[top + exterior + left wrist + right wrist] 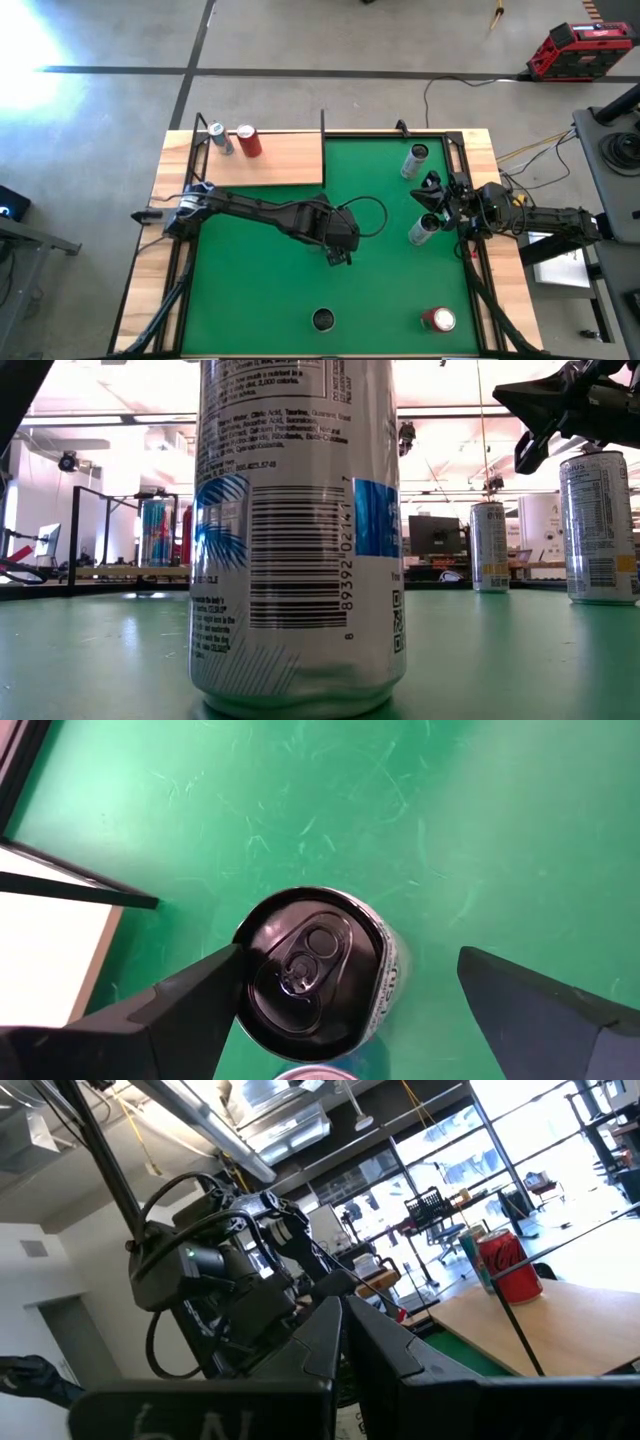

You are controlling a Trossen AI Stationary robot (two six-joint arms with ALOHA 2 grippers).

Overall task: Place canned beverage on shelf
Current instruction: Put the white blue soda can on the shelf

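Left gripper [350, 1010], jaws wide, hovers over black-topped can [315, 970] on green mat [380, 290], pre-grasp; next likely descend, close, carry to shelf [285, 160]; right gripper [440, 205] shut, parked.

Both arms are the same dark, near-black build, chunky boxy joints linked by slimmer tube sections. The black left arm [260, 212] has a thin black cable looping off its wrist block, plus a silvery bit back at its base end. The black right arm [540, 215] looks busier, with knobby housings bunched at the wrist. Left gripper fingers [190, 1010] are matte black wedges, flat-faced with sharp angular edges.
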